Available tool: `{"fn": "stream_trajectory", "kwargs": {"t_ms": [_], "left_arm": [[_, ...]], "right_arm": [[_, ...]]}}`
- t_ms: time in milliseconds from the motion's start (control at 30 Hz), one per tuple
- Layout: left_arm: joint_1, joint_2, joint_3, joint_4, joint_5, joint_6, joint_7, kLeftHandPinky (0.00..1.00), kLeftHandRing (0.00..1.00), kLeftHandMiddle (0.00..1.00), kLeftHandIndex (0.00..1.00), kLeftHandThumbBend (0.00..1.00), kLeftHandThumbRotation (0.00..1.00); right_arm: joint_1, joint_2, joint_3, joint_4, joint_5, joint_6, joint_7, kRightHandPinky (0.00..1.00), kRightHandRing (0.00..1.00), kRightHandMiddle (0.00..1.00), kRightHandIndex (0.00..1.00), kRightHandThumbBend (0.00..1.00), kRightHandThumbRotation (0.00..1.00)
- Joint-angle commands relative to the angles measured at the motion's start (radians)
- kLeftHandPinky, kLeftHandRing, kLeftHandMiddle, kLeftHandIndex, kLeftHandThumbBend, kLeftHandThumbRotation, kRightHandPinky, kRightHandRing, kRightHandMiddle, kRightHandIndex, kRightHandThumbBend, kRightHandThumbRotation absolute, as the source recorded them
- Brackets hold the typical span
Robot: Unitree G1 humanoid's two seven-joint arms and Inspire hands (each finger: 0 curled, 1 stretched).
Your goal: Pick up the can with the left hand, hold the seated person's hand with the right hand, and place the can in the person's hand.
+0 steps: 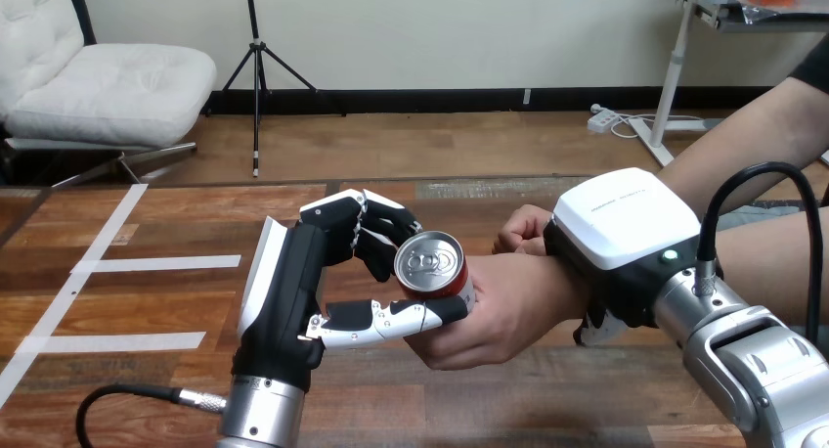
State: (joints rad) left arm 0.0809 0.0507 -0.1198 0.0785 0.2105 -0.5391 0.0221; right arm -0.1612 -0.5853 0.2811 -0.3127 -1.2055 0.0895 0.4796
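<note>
The left hand (293,291) is closed around the can (432,267). The person's hand (503,311) touches the can from below. The right hand (626,235) lies over the wrist (557,296), beside the can; I cannot tell its grip. Best to let go slowly.

Bright, even light puts a pale sheen on the silver top of the can (430,262), with only faint, soft shadows on the table (547,394) below it.

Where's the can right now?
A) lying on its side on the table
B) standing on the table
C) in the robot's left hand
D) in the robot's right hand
C: the left hand has its fingers and thumb curled round the can, right beside the person's hand.
</note>
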Motion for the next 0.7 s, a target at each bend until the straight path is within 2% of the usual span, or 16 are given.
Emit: {"fn": "stream_trajectory", "kwargs": {"t_ms": [0,667], "left_arm": [[-0.037,-0.010,-0.010,-0.071,-0.008,-0.017,-0.001,0.34,0.38,0.42,0.44,0.72,0.00],[-0.035,-0.005,-0.007,-0.064,-0.015,-0.031,-0.005,0.33,0.38,0.42,0.44,0.71,0.00]], "right_arm": [[-0.074,0.017,-0.017,0.018,0.006,0.001,-0.039,0.29,0.37,0.43,0.53,0.76,0.00],[-0.075,0.022,-0.018,0.027,0.031,-0.001,-0.034,0.24,0.31,0.38,0.52,0.73,0.00]]}}
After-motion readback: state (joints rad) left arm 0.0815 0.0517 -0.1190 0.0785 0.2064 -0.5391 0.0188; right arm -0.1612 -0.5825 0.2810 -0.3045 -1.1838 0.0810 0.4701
